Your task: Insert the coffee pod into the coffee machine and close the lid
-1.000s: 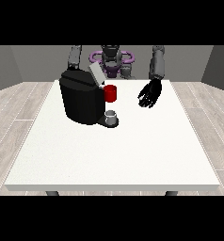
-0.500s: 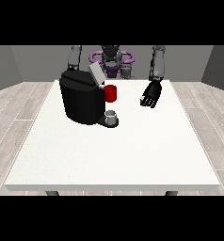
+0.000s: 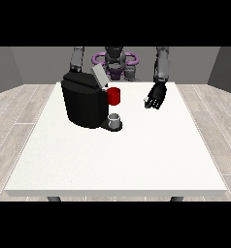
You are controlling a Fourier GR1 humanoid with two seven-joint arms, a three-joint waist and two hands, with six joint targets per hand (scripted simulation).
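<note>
Coffee machine (image 3: 84, 104) sitting on white surface (image 3: 137, 155), lid (image 3: 99, 76) tilting open for loading. Grey thing (image 3: 115, 119) resting at base, a cup. Hand at view's right (image 3: 155, 97) hovering apart, fingers curling on nothing.

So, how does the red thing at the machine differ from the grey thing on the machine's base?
The red thing is bright red; the grey thing is dull grey. The red thing sits higher, beside the raised lid of the coffee machine; the grey thing stands lower, at the machine's foot. The red thing looks larger. Both are small, cup-like shapes at the machine's front.
</note>
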